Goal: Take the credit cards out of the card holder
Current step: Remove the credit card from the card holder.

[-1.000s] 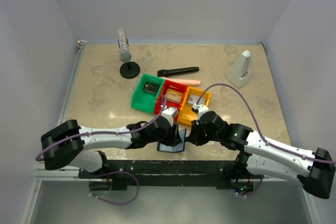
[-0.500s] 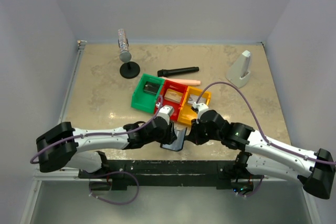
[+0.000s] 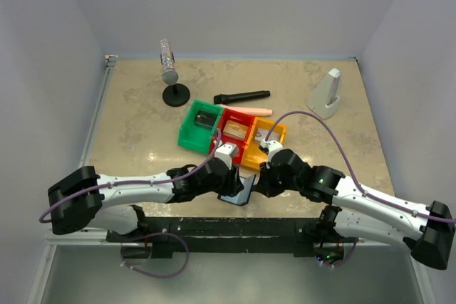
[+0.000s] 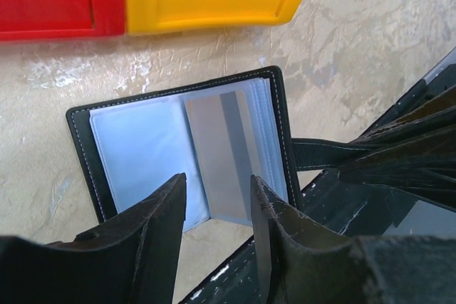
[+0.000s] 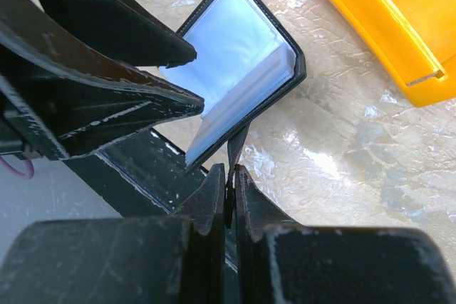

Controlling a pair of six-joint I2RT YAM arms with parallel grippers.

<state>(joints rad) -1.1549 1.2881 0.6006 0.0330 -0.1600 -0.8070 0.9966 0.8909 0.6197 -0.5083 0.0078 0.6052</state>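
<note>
card holder (image 4: pixel 142 147) hangs under left gripper (image 4: pixel 217 184), seemingly apart.

Left arm (image 3: pixel 135 189) and right arm (image 3: pixel 377 204) are white with black joints, purple cables (image 3: pixel 308 116), scuffed black jaws.

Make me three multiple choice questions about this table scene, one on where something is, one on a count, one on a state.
1. Where is the card holder?
A. Inside a bin.
B. Above the table, between the coloured bins and the arms' bases.
C. At the table's far edge.

2. How many coloured bins stand in the row?
A. Two.
B. Four.
C. Three.

3. What are the right fingers doing?
A. Pinching the card holder's tab.
B. Standing wide open.
C. Gripping a bin's rim.

Answers: 1 B, it hangs open above bare table near the yellow bin; 2 C, one green, one red, one yellow; 3 A, the right wrist view shows them shut on the black tab.
</note>
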